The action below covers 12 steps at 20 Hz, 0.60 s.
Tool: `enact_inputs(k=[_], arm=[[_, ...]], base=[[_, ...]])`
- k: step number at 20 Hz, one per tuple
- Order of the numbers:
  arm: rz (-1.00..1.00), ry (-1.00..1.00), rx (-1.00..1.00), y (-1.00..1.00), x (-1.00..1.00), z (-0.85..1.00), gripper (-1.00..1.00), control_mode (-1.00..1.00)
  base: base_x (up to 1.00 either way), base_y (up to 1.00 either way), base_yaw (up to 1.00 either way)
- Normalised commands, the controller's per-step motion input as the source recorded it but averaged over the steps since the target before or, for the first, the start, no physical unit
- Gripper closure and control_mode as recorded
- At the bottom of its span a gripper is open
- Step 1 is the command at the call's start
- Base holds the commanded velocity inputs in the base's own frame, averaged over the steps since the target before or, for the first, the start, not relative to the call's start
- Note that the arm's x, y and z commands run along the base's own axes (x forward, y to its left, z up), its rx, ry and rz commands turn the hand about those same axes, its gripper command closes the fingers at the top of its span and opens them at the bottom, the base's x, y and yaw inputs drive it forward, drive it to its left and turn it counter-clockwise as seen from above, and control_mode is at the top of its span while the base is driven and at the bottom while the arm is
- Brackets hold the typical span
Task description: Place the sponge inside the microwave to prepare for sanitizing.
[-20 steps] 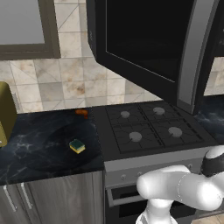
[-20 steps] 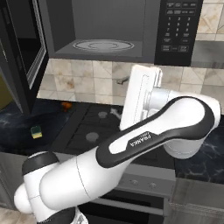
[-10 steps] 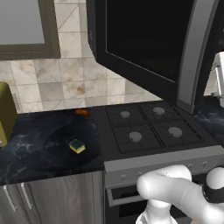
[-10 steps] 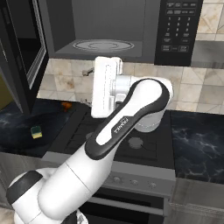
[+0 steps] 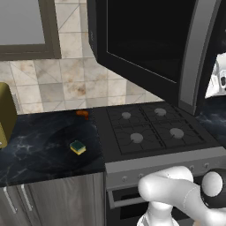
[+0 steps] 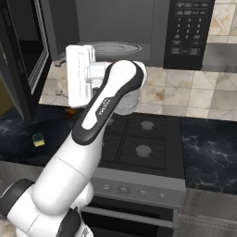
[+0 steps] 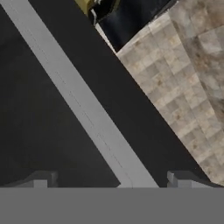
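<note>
Microwave (image 6: pixel 139 28) hangs above the stove (image 5: pixel 150 128), door (image 5: pixel 150 39) swung wide open toward the left; grey cavity and round turntable (image 6: pixel 111 47) exposed, button panel (image 6: pixel 187 30) at right. Nothing sits on the turntable.

Arm (image 6: pixel 99 120): over the last second it has swept leftward across the right base view, from right of the stove's centre to a spot in front of the open cavity, its white hand now at the left side of the stovetop. The base has not shifted; counter and stove sit in the same places in both base views.

Gripper (image 7: pixel 111 181): fingertips (image 7: pixel 41 179) stand wide apart, empty between them. The hand view looks at the dark door with its pale strip, wall tile beyond.

Black counter (image 5: pixel 35 150) left of the stove, yellow-olive appliance (image 5: pixel 6 114) at its far left.

Sponge (image 5: pixel 78 147): flat on the counter, green side up, just left of the stove's edge, untouched; also at lower left in the right base view (image 6: pixel 38 139). Small orange thing (image 5: pixel 82 113) sits nearer the wall, well apart from it.

Reading: the swing brings the hand toward the sponge's side, still high above the counter. No pickup under way; pushing the microwave door shut remains. The open door hanging nearby looks like the hand's target.
</note>
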Motion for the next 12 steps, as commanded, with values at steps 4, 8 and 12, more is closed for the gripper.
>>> enact_inputs(k=[4, 8, 12], arm=[[0.05, 0.01, 0.00, 0.94, 0.00, -0.02, -1.00, -1.00], [0.05, 0.06, 0.00, 0.91, 0.00, 0.00, -1.00, -1.00], [0.04, 0.05, 0.00, 0.98, 0.00, 0.00, -1.00, -1.00]], base=[[0.00, 0.00, 0.00], [0.00, 0.00, 0.00], [0.00, 0.00, 0.00]])
